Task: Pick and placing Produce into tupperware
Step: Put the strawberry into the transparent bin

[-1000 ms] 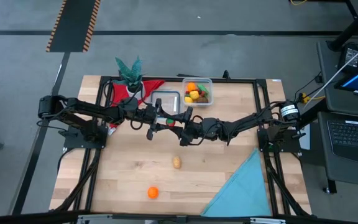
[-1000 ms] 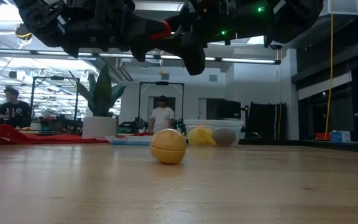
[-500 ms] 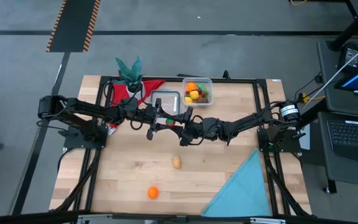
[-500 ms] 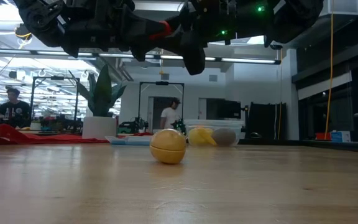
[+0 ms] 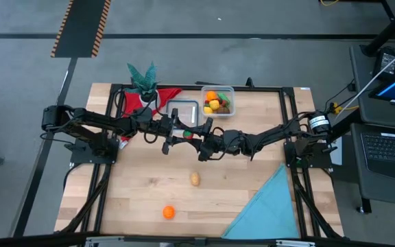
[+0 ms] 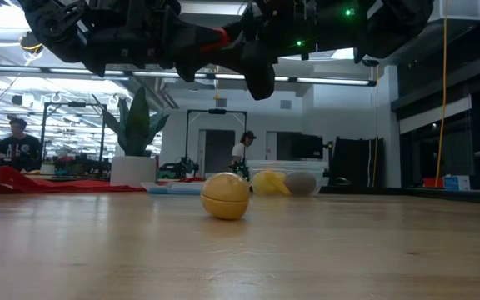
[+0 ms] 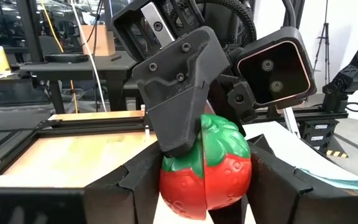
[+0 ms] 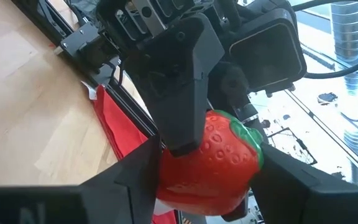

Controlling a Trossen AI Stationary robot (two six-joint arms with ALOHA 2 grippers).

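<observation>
A red toy strawberry [image 7: 207, 177] with a green leaf cap hangs above the middle of the table [image 5: 192, 135], between both grippers. My left gripper [image 7: 194, 186] comes at it from the table's left, my right gripper [image 8: 207, 177] from the right; both are shut on it. The tupperware [image 5: 232, 110], a clear tub at the far edge, holds several pieces of produce. A yellow-brown piece [image 5: 195, 180] and an orange one [image 5: 168, 213] lie on the bare wood. My left gripper pinches the strawberry's red body [image 7: 169, 186] between its two fingers, coming level from the table's left. The strawberry is lifted clear of the table. My right gripper pinches the same strawberry between its two fingers, one on the red body [image 8: 166, 171] and one by the green cap [image 8: 257, 152]. It comes level from the table's right, rolled against the left gripper. One of its fingers [image 7: 173, 106] lies over the fruit's cap end.
A flat clear square piece with a blue rim [image 5: 182, 112] lies left of the tub, beside a red cloth [image 5: 166, 95] and a potted plant [image 5: 142, 77]. A light blue cloth [image 5: 269, 206] covers the near right corner. People show in the room beyond.
</observation>
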